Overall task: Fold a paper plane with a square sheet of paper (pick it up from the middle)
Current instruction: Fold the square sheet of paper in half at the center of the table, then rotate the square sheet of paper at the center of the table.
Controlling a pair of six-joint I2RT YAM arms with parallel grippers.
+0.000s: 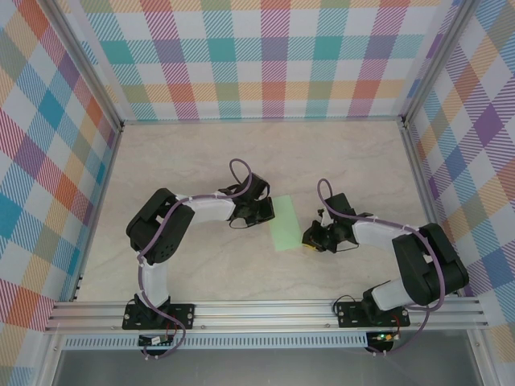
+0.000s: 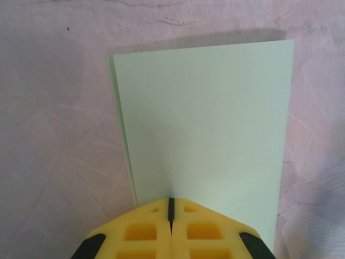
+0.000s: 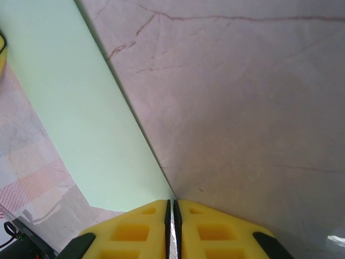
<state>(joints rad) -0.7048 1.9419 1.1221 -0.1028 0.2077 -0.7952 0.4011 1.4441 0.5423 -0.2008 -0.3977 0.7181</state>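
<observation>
From above, the square sheet of paper lies as a pale green strip on the marbled table, between the two arms, inside plaid walls. The left gripper sits at its left edge and the right gripper at its near right corner. In the left wrist view, the sheet lies doubled on the table, a second layer peeping out along its left edge. The left gripper has its yellow fingers pressed together, a thin dark seam between them, and their tips cover the near edge; whether they pinch it I cannot tell. In the right wrist view, the right gripper is slightly open, and the sheet's corner runs straight to the gap between its fingers, above the table.
</observation>
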